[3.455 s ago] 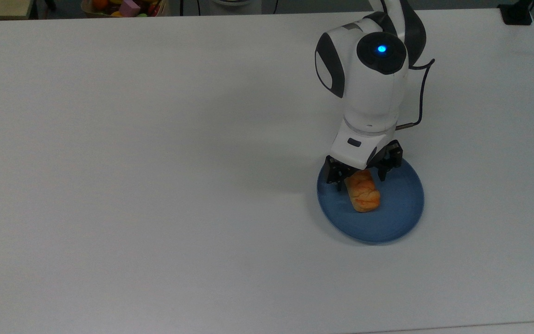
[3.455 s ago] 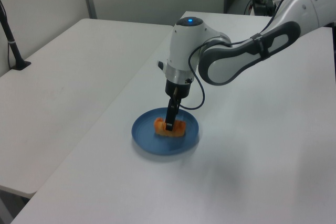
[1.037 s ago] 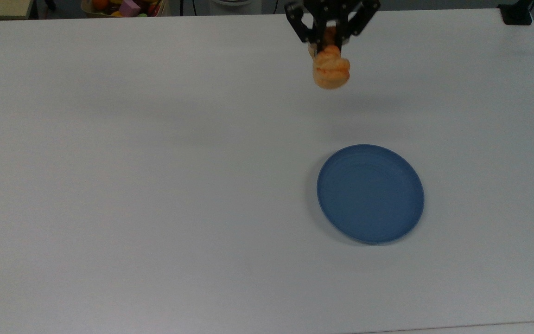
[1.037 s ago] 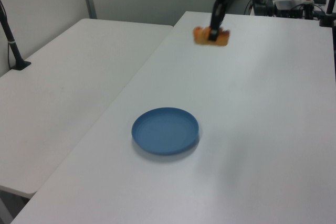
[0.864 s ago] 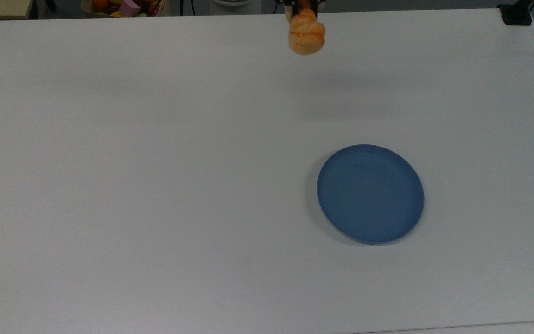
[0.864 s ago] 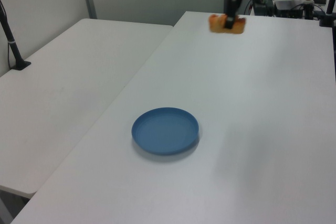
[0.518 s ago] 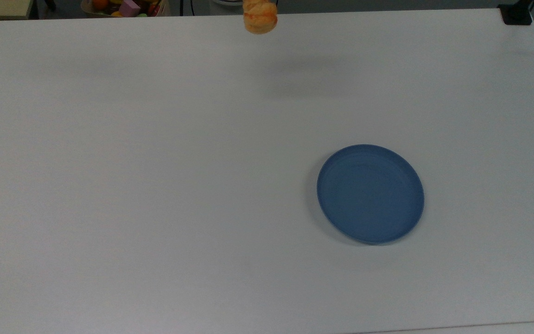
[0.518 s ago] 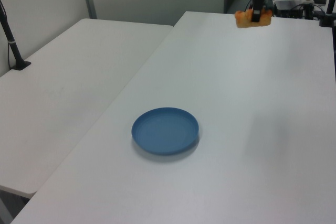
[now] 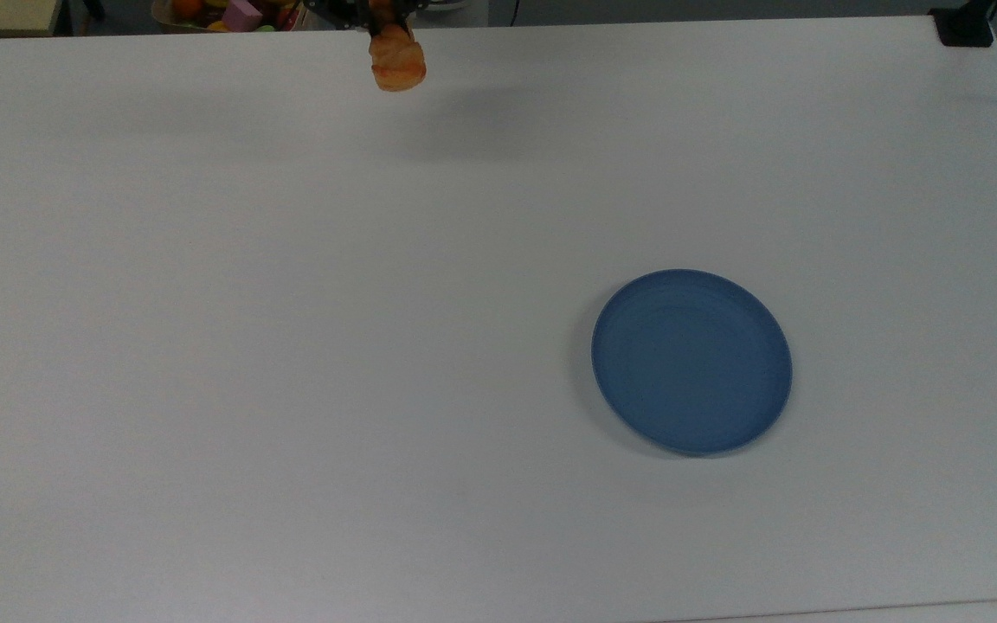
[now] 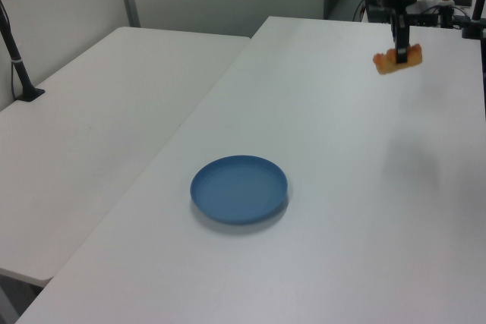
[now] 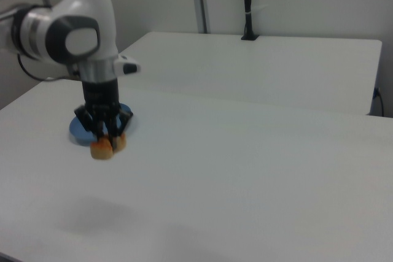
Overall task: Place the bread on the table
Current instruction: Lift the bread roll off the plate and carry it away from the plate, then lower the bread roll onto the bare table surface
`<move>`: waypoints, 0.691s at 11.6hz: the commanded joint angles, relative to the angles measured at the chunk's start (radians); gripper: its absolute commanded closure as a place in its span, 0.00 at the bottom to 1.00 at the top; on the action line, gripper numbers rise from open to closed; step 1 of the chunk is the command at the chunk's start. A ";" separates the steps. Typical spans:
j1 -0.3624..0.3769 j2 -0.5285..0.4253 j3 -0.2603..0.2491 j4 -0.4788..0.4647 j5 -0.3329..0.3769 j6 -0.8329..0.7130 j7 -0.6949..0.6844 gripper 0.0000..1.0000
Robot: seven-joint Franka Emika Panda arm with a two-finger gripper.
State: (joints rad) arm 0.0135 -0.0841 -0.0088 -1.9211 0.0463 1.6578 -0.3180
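- I hold the bread [image 9: 398, 65] in the air above the table [image 9: 291, 346], near the far edge in the top view, with wide bare surface all around below it.
- My gripper [image 11: 108, 137] is pinching the bread between its two fingers, pointing down.
- The bread is small, oblong and golden-orange, with a glazed top.
- The blue plate [image 9: 691, 361] lies flat and bare, well apart from the bread, toward the top view's right.
- I count one bread and one plate.
- A second white table [image 10: 91, 111] stands just beside, at the left view's left.
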 commanded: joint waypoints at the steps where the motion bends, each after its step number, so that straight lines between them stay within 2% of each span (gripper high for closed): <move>1: -0.022 -0.014 -0.002 -0.188 -0.025 0.205 -0.024 0.71; 3: -0.046 0.029 -0.002 -0.281 -0.028 0.380 -0.024 0.71; 8: -0.102 0.105 -0.002 -0.393 -0.040 0.630 -0.061 0.70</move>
State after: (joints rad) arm -0.0747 0.0017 -0.0109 -2.2528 0.0166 2.1722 -0.3514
